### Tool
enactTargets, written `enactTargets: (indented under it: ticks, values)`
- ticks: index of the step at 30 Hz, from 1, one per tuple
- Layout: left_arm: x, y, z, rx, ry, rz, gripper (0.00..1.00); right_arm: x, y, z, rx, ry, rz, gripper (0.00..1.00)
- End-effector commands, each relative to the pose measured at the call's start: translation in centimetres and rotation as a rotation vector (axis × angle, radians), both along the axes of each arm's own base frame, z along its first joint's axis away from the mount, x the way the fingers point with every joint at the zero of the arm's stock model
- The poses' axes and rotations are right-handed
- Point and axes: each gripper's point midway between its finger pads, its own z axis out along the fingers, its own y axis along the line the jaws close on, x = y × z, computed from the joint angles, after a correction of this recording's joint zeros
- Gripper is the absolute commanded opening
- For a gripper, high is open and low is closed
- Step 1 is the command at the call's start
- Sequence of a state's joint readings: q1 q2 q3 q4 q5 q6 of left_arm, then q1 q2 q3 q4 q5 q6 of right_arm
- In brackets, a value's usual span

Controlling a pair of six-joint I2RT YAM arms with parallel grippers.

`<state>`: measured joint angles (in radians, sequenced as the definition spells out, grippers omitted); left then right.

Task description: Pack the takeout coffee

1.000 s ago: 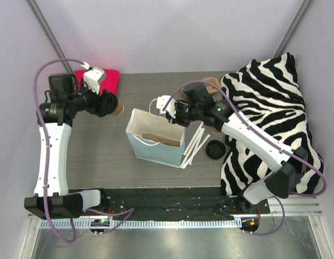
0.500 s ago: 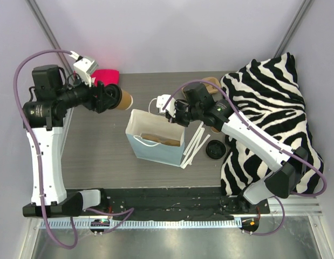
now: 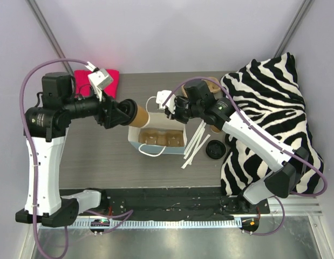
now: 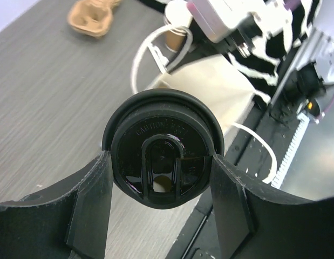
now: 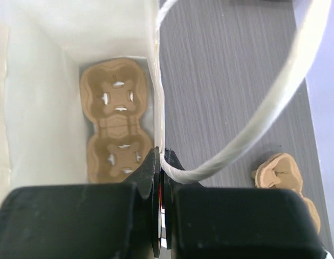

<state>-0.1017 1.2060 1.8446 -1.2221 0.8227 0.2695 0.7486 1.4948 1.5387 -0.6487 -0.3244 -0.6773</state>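
Bright, even light; soft shadows.

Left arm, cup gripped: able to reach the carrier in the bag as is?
Likely yes. The right gripper pinches the bag edge, its mouth stands open and the carrier lies uncovered inside. The cup in the left gripper lies sideways.

Round black plastic lid faced the camera, black fingers pressed on both its sides, pale paper bag with white cord handles stood behind it, brown moulded-pulp carrier lay farther off on grey table.
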Motion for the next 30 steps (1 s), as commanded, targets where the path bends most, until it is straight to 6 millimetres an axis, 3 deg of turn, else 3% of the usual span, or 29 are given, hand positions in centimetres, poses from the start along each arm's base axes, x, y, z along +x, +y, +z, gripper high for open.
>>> enactTargets:
  ticks: [1, 16, 30]
  values:
    - [-0.3, -1.2, -0.5, 0.042, -0.052, -0.036, 0.47, 0.7, 1.3, 4.6, 0.108, -0.098, 0.007, 0.01]
    - [-2.0, -0.9, -6.2, 0.218, -0.142, -0.135, 0.47, -2.4, 3.7, 5.9, 0.164, -0.065, 0.047, 0.01]
    - [-1.9, -0.5, -11.7, 0.396, -0.264, -0.199, 0.46, -5.1, 5.0, 5.4, 0.168, -0.309, 0.077, 0.01]
